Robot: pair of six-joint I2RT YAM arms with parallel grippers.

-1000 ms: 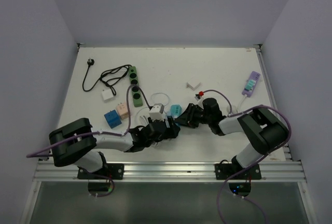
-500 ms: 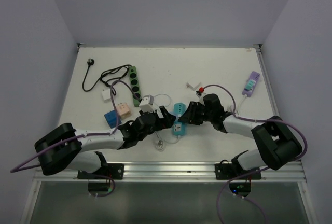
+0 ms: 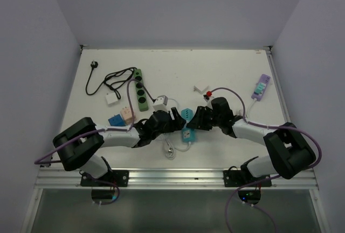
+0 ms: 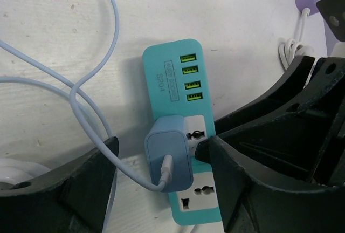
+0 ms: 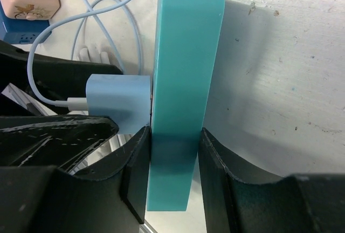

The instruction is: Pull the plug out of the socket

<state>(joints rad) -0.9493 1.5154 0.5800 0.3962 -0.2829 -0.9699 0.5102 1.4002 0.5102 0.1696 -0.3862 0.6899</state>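
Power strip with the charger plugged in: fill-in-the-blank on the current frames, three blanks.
The right gripper is shut on the ____ plastic power strip.
The light-blue plastic charger plug sits ____ the open fingers of the left gripper.
The strip has ____ green USB ports.
Missing: teal; between; four.

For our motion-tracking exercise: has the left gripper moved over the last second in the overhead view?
Yes. The left gripper has moved away from the near rail, up toward the green power strip.
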